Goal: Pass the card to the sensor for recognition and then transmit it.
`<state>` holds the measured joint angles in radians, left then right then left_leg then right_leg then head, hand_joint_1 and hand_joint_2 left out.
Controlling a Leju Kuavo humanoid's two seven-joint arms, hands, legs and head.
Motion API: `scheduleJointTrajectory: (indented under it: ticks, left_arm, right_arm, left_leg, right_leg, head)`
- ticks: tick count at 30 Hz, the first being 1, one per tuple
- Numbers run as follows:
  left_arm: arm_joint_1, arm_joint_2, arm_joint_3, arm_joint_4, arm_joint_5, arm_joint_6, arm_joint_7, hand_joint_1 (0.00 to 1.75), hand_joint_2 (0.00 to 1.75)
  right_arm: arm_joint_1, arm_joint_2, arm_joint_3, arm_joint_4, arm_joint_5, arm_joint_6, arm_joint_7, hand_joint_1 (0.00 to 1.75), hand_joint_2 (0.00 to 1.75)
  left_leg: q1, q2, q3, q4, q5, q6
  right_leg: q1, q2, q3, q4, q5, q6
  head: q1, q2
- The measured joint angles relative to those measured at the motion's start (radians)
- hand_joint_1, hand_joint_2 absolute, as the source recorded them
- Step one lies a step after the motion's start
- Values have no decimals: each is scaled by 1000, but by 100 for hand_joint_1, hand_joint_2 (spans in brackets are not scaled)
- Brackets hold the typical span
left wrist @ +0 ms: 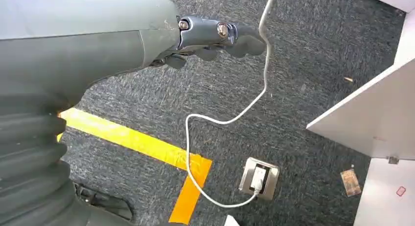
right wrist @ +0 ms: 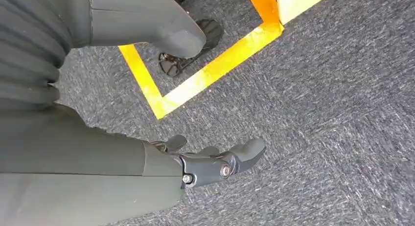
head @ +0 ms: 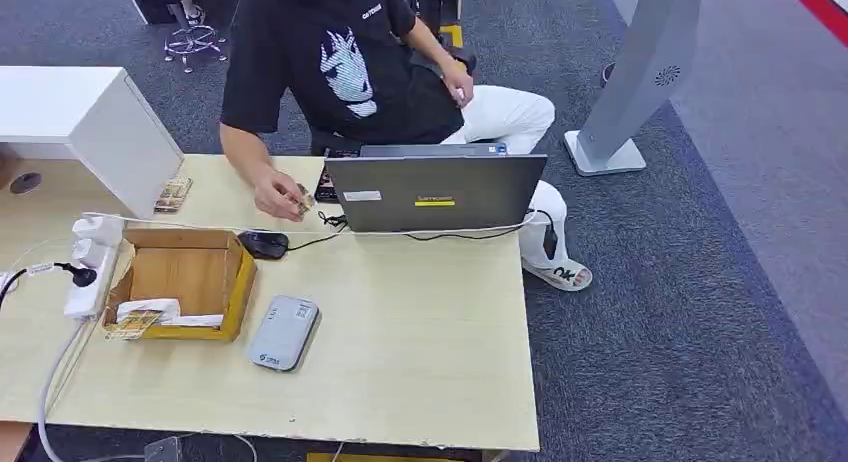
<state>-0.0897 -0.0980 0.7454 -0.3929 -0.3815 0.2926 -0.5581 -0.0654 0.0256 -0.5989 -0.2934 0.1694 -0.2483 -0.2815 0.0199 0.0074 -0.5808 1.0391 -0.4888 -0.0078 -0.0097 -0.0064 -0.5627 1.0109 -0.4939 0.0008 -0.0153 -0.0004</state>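
Both hands hang empty over carpet while the card sits far off on the table.

Head view: grey sensor (head: 283,332) lies nearest on the table (head: 420,322); a person's hand (head: 277,194) holds what may be a card (head: 304,201), too small to confirm. Left wrist view: left hand (left wrist: 215,37), fingers loosely apart, could snag the white cable (left wrist: 230,121). Right wrist view: right hand (right wrist: 215,162) likewise holds nothing, so a handover may be fumbled.

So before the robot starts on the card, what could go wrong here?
1. The person's hand rests on the table near the mouse; an arm reaching in might meet it.
2. The cards lie at the edge of the cardboard box, beside the power strip and its cables, which a hand could snag.
3. Both the left hand and right hand hang over the carpet, so the reach up past the table edge to the grey card reader is long.
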Motion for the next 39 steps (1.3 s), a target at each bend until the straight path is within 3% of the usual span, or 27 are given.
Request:
scheduleJointTrajectory:
  ticks: [9,10,11,12,13,15,17,19,23,27,39]
  left_arm:
    - [0,-1,7,0,0,2,0,0,175]
    - [0,0,8,-1,1,30,30,0,175]
    - [3,-11,24,-33,9,98,102,0,175]
    - [15,-48,68,-121,29,216,171,0,175]
    - [23,-80,128,-184,49,314,180,0,175]
    - [32,-123,317,-252,86,395,162,0,175]
    - [46,-158,481,-328,102,405,156,0,175]
    - [68,-183,584,-376,100,410,159,0,175]
    - [82,-216,697,-460,82,410,204,0,175]
    - [91,-230,748,-509,88,410,216,0,175]
    - [93,-232,751,-514,88,410,217,0,175]
  right_arm:
    - [0,1,0,0,0,-2,0,0,175]
    - [-1,1,0,0,-18,-27,-1,0,175]
    - [-3,-2,-7,0,-51,-82,-3,0,175]
    - [-8,-6,-37,3,-88,-173,-2,0,175]
    - [-10,-10,-68,6,-107,-238,-1,0,175]
    - [-7,-22,-113,9,-108,-266,0,0,175]
    - [-6,-29,-142,12,-107,-269,0,0,175]
    - [-6,-37,-160,13,-106,-271,-1,0,175]
    - [-20,-37,-182,15,-95,-286,-1,0,175]
    - [-23,-35,-193,19,-89,-287,-1,0,175]
    - [-23,-35,-195,19,-89,-288,-1,0,175]
  left_leg:
    - [0,0,0,0,0,0]
    - [0,0,-1,0,0,0]
    - [0,0,-1,0,0,0]
    - [0,1,-1,0,0,0]
    - [0,1,-1,0,0,0]
    - [-1,2,0,0,-1,1]
    - [-2,8,1,0,-3,4]
    - [-2,7,1,1,-4,5]
    - [-2,2,0,1,-4,6]
    - [-2,1,1,0,-4,5]
    - [-2,1,1,0,-4,5]
  right_leg:
    - [0,0,0,0,0,0]
    - [0,0,0,0,0,0]
    - [0,0,0,0,0,0]
    - [0,1,0,0,0,0]
    - [0,1,0,0,0,0]
    - [-1,2,0,0,0,1]
    - [-1,6,-1,0,0,1]
    - [-1,5,-1,-1,-1,2]
    - [-2,0,1,-1,-2,4]
    - [-2,-1,2,-1,-2,4]
    - [-2,-1,2,-1,-2,4]
  head:
    - [0,0]
    - [0,0]
    - [-1,0]
    - [-1,0]
    - [-1,0]
    - [1,0]
    - [1,0]
    - [0,0]
    - [0,0]
    - [-1,0]
    - [-2,0]
